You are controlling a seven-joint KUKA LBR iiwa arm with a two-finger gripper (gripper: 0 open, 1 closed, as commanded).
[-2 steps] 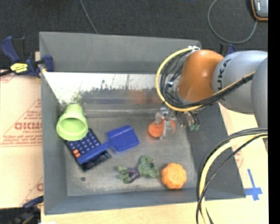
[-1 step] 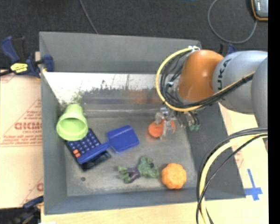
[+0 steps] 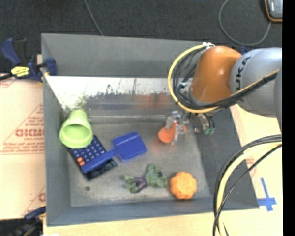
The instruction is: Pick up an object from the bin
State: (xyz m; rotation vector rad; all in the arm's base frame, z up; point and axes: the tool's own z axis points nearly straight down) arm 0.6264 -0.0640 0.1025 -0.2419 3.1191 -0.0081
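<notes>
My gripper (image 3: 177,128) hangs in the back right part of the bin, below the arm's orange cover. A small orange rounded thing (image 3: 164,134) sits at its fingertips, touching their left side; whether it lies between the fingers I cannot make out. A blue scoop-shaped thing (image 3: 129,146) lies on the bin floor to the left of it. An orange knobbly ball (image 3: 182,185) rests near the front wall, below the gripper.
A green and purple toy vegetable (image 3: 146,179) lies left of the ball. A light green cup (image 3: 76,129) lies on its side at the left, over a dark blue calculator (image 3: 92,159). The arm and its cables cover the bin's right rear corner.
</notes>
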